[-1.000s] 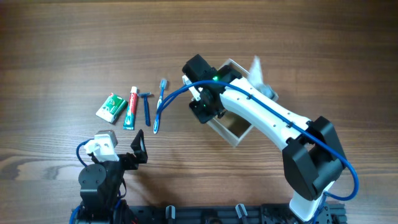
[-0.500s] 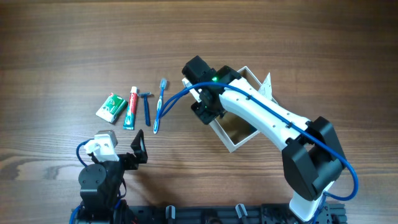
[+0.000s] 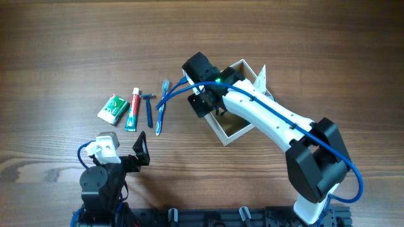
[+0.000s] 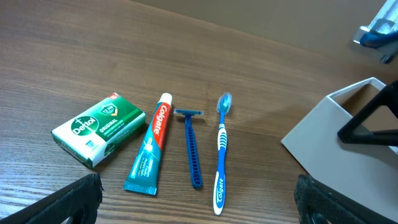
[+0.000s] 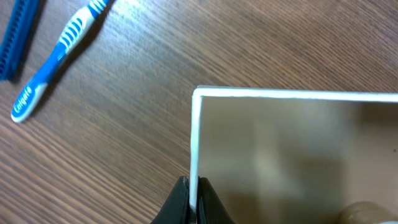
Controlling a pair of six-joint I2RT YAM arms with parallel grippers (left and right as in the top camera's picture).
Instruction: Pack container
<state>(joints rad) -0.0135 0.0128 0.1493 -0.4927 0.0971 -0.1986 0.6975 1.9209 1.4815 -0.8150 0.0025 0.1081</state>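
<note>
Overhead view, and the container point(image 3: 237, 124) sits right of centre on the wooden table point(image 3: 76, 38), turned so that 1 corner points at the robot's base. White walls outside, tan inside, and nothing to be made out lying in the part that shows. The right arm reaches across it, hiding part of the box.

Right wrist camera gives the close call: the right gripper point(image 5: 192, 194) is clenched on the container's white wall, 1 finger outside, 1 inside, close to a corner of the rim.

Over to the left side. 4 toiletries lie in a row on the bare wood, left of the box and apart from it: a green soap box point(image 3: 112, 108), a toothpaste tube point(image 3: 132, 108), a blue razor point(image 3: 149, 108) and a blue-and-white toothbrush point(image 3: 161, 108). The toothbrush is the nearest to the container. The right arm's blue cable point(image 3: 173, 96) loops above its head.

The left gripper point(image 4: 200, 202) hangs low near the robot's base, released, its 2 dark fingertips spread wide at the bottom corners of the left wrist view, holding nothing. The toiletries lie ahead of it, the container's white wall at the right edge.
</note>
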